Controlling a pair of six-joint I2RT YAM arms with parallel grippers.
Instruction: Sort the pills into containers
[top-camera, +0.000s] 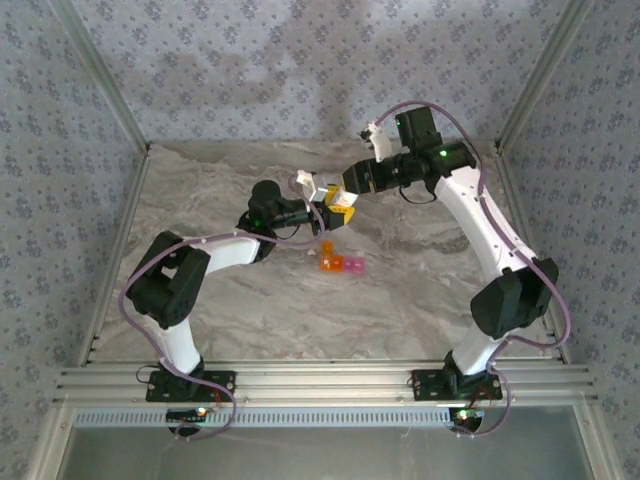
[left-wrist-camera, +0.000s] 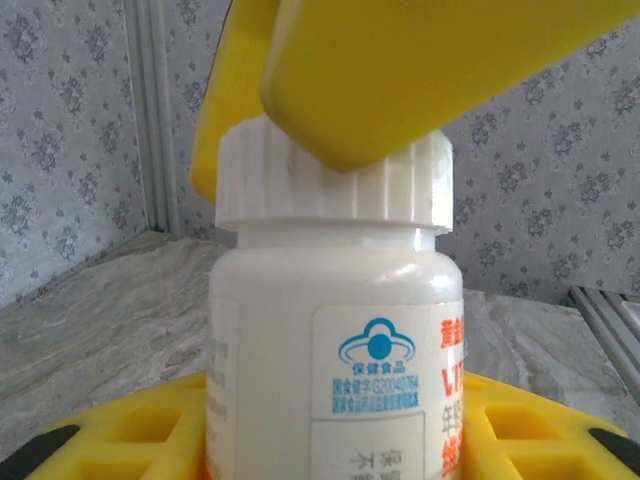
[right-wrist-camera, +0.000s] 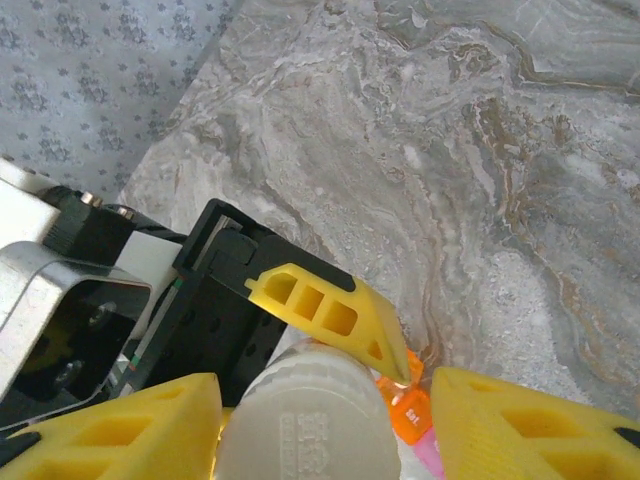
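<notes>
A: At the top of the left wrist view, the right gripper is straddling the ribbed cap. One yellow finger is crossing in front of it and the other is sitting behind.

B: Is it biting yet?

A: I cannot tell. In the right wrist view a sliver of gap is showing at the right of the cap, so the jaws may only be flanking it.

B: And further down?

A: At the bottom of that left wrist view, the left gripper is clenching the white bottle by its body. It's holding it upright, with the label facing the lens.

B: Where are the containers?

A: The containers are lying on the marble table at the centre of the top view, just below both grippers in the frame. It's an orange-to-pink strip, and nothing is touching it.

B: What's worrying you?

A: A twist with a loose or off-centre pinch, I'd say. The fingers could skate round the ribs, or the whole bottle could turn inside the left grip. And if the cap pops free with a jerk, pills could be scattering across the table instead of landing in that strip.
</notes>
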